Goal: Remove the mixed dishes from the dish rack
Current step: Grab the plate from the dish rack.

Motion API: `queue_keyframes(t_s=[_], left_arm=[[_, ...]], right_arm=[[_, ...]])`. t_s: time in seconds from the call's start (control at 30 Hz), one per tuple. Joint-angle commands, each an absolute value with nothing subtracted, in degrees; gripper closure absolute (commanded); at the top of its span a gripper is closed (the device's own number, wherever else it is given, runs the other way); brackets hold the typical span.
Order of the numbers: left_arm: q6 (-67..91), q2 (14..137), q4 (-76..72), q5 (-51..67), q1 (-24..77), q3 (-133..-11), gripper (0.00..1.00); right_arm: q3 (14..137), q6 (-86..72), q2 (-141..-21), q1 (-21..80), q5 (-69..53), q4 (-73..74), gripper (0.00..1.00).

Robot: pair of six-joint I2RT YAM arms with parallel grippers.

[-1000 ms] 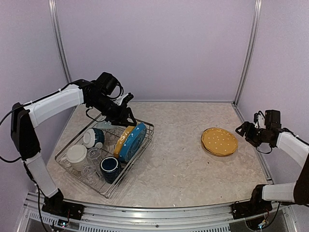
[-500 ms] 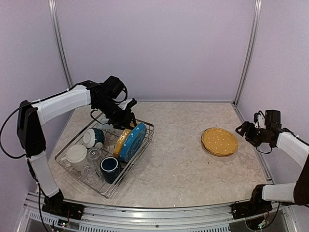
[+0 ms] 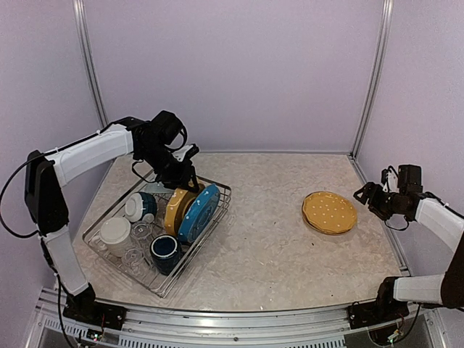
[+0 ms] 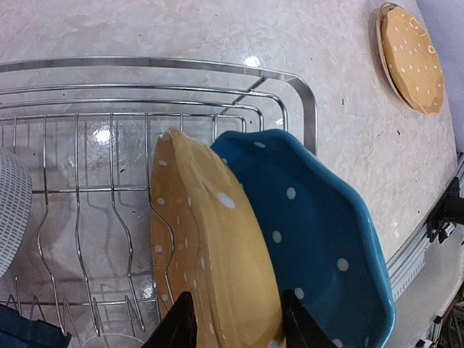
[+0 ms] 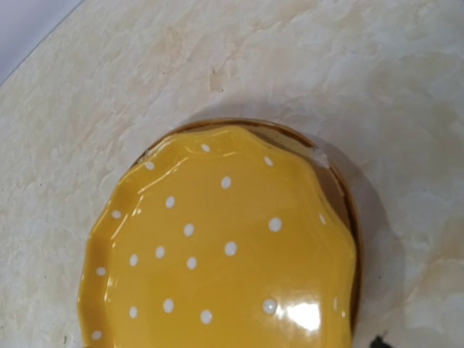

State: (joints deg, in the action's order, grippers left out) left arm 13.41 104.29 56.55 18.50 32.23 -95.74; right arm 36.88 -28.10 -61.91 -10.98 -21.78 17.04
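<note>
The silver wire dish rack stands at the left. A yellow dotted plate and a blue dotted plate stand on edge in it. My left gripper reaches down at the rack's far side. In the left wrist view its fingers sit on either side of the yellow plate, closing on its rim, with the blue plate just to the right. My right gripper hovers open and empty right of a yellow dotted plate lying flat on the table, with another plate's rim under it.
The rack also holds a navy mug, a cream mug, a teal and white bowl and clear glasses. The rack's rim and divider prongs lie beyond the plates. Purple walls close the back and sides.
My left gripper has dropped onto the yellow plate in the rack. The plate now stands more upright and apart from the blue plate. The right arm has not moved.
</note>
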Motion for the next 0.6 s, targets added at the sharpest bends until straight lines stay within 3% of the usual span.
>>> queue_keyframes(t_s=[0.0,0.2,0.57], left_arm=[[11.8,106.4,60.4,15.5,31.5,-96.5,0.64],[11.5,106.0,60.6,16.9,31.4,-96.7,0.77],[12.1,103.4,61.7,18.7,31.4,-99.0,0.9]], right_arm=[[38.0,-27.9,-60.6,-10.6,-21.6,18.5,0.21],[37.6,-28.0,-60.5,-10.6,-21.6,18.4,0.21],[38.2,-28.8,-61.0,-10.5,-21.9,17.9,0.21]])
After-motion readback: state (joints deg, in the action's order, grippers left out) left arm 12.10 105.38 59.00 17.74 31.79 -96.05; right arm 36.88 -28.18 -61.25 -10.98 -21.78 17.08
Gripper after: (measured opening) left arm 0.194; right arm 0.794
